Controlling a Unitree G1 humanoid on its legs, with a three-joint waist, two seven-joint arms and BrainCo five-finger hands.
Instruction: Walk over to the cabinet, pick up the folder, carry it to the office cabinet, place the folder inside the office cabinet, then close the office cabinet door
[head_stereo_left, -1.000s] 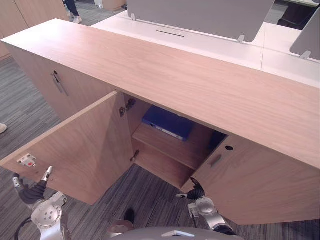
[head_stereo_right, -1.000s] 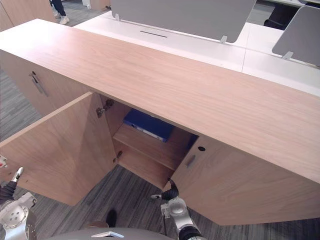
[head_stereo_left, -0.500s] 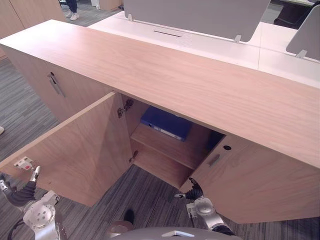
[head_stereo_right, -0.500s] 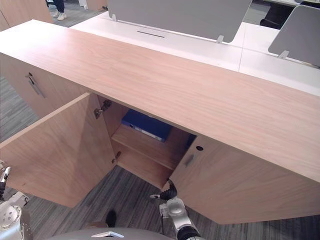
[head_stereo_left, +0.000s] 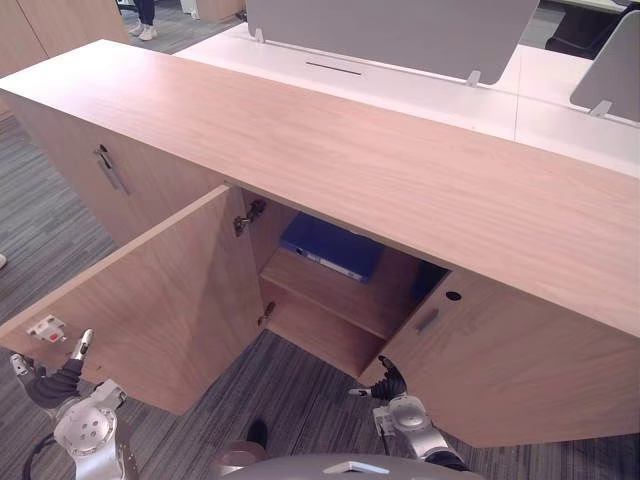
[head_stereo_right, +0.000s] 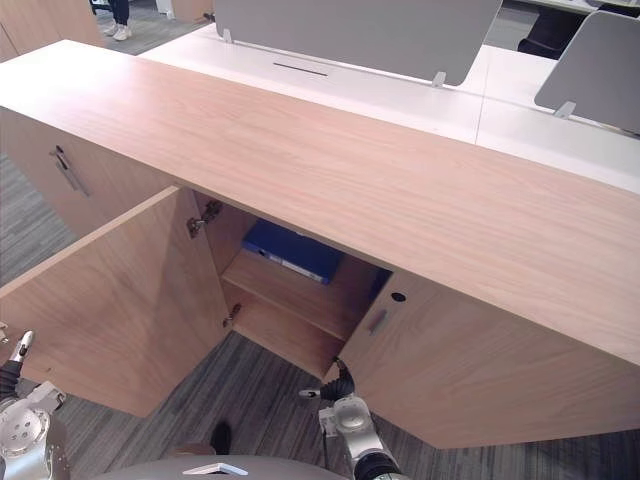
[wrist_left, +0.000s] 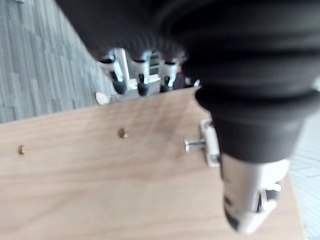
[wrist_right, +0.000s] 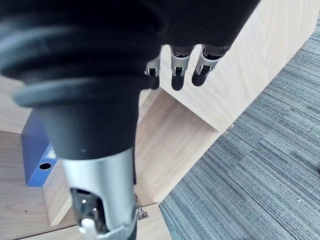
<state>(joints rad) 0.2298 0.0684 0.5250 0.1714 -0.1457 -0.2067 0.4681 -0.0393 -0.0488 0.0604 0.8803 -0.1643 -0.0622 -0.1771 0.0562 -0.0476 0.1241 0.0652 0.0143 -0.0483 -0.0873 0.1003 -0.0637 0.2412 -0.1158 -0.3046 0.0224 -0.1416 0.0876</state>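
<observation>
**Folder and open cabinet, seen from the head and wrist cameras.** The blue folder (head_stereo_left: 335, 246) lies flat on the upper shelf (head_stereo_left: 345, 298) inside the office cabinet (head_stereo_left: 360, 150), set back from the shelf's front edge and partly shaded by the cabinet top. Neither hand holds it.

It appears to be a rigid board binder. It is likely stiff and moderately heavy if filled, with a smooth cover that could slip. The spine end with its finger hole would be the surest grip, should it need shifting.

Only the left door stands open. The left door (head_stereo_left: 165, 300) swings wide towards the robot, and the right door (head_stereo_left: 520, 370) is closed. By this layout, placing looks done and closing remains.

The left hand (head_stereo_left: 62, 382) sits at the free corner of the left door, beside its small latch (head_stereo_left: 46, 327). Its fingers (wrist_left: 141, 75) are loosely extended past the panel's edge. Whether they touch the wood is hard to judge. The right hand (head_stereo_left: 390, 382) hangs low by the right door's near edge, its fingers (wrist_right: 176, 70) relaxed and empty.

The doors should be light, hinged panels, best pushed near the free edge.

Grey striped carpet (head_stereo_left: 300, 400) covers the floor. Beyond the cabinet are a white desk (head_stereo_left: 430, 95) with grey dividers (head_stereo_left: 400, 25), and a person's shoes (head_stereo_left: 146, 31) far off.
</observation>
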